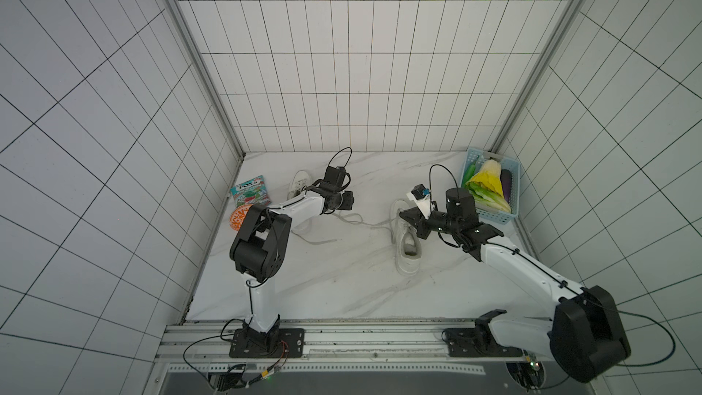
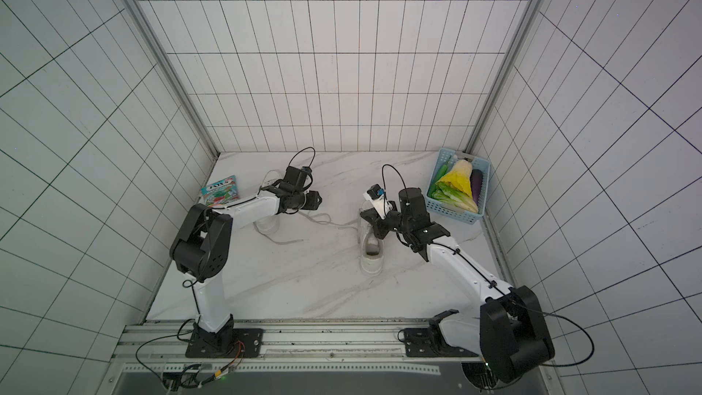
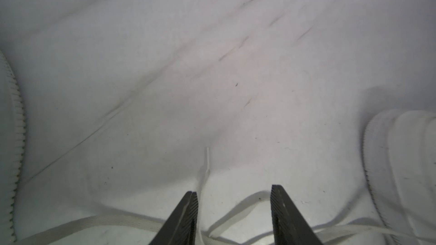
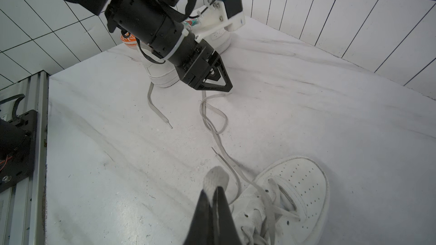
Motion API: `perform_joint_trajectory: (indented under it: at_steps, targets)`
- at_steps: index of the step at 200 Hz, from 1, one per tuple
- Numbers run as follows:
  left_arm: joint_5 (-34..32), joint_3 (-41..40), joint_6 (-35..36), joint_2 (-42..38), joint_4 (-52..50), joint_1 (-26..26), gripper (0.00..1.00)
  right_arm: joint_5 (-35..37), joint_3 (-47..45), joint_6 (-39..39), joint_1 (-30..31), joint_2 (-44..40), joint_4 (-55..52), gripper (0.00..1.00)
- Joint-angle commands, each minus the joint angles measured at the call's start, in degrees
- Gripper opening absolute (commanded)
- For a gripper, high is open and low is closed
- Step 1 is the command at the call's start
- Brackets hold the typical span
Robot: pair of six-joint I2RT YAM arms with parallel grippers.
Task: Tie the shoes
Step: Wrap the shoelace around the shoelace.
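Two white shoes stand on the marble table. The left shoe (image 1: pixel 300 182) is partly hidden behind my left arm. The right shoe (image 1: pixel 406 248) points away from me, its grey inside showing. Their long flat laces (image 1: pixel 353 219) trail loose across the table between them. My left gripper (image 3: pixel 233 188) hovers just above these laces with its jaws apart and nothing between them; a lace (image 3: pixel 113 221) lies under it. My right gripper (image 4: pixel 213 188) is over the right shoe (image 4: pixel 297 185), shut on a folded loop of lace (image 4: pixel 215 175).
A blue basket (image 1: pixel 494 218) of vegetables sits in the far right corner. A colourful book (image 1: pixel 249 189) and an orange disc (image 1: pixel 237 218) lie by the left wall beside the left shoe. Tiled walls close three sides; a metal rail (image 1: pixel 342 340) runs along the front.
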Motion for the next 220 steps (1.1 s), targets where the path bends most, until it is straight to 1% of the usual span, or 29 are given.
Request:
perform_joint_trajectory:
  at_steps: [1, 35, 51, 59, 87, 91, 98, 124, 158, 174, 200, 209, 220]
  targets:
    - [-5.9, 3.1, 2.3, 2.8, -6.7, -0.2, 0.47, 0.3, 1.9, 0.1, 0.7, -1.1, -0.4, 0.00]
    - [-6.2, 5.5, 2.6, 6.5, -7.0, -0.3, 0.43, 0.5, 2.0, 0.4, 0.8, -1.2, -0.4, 0.00]
    - [-5.6, 6.0, 2.6, 7.6, -7.1, -0.4, 0.37, 0.7, 2.0, 0.5, 0.8, -1.4, -0.5, 0.00]
    - [-5.1, 6.2, 2.6, 8.0, -7.1, -0.4, 0.31, 0.9, 2.0, 0.5, 0.8, -1.5, -0.5, 0.00]
    - [-3.0, 5.9, 3.1, 7.1, -7.0, -0.4, 0.03, 1.6, 1.9, 0.5, 0.9, -1.8, -0.5, 0.00]
    - [-2.6, 5.7, 3.2, 6.7, -7.0, -0.4, 0.00, 1.8, 1.8, 0.5, 0.8, -1.8, -0.5, 0.00]
    - [-1.9, 5.2, 3.5, 5.3, -6.9, -0.4, 0.00, 1.9, 1.8, 0.5, 0.8, -1.7, -0.5, 0.00]
    - [-1.5, 0.2, 4.0, -3.9, -3.8, -1.5, 0.00, 2.8, 1.9, 1.5, 0.8, -1.5, -0.5, 0.00]
    - [-1.9, -8.6, 4.8, -19.7, 0.6, -4.4, 0.00, 4.5, 2.9, 4.2, 0.7, -1.5, -0.9, 0.00]
    - [-2.3, -13.0, 5.3, -27.8, 2.7, -6.6, 0.00, 6.3, 3.2, 5.4, 0.7, -1.6, -1.5, 0.00]
    - [-2.5, -18.4, 7.8, -41.4, 6.8, -12.2, 0.00, 9.0, 3.3, 7.2, 0.6, -1.5, -2.3, 0.00]
    - [-2.1, -19.8, 9.2, -45.4, 8.1, -14.9, 0.00, 9.1, 3.4, 8.0, 0.4, -1.5, -2.4, 0.00]
    - [-3.4, -21.5, 10.7, -50.0, 9.7, -19.0, 0.00, 9.0, 3.6, 8.9, 0.2, -1.3, -2.6, 0.00]
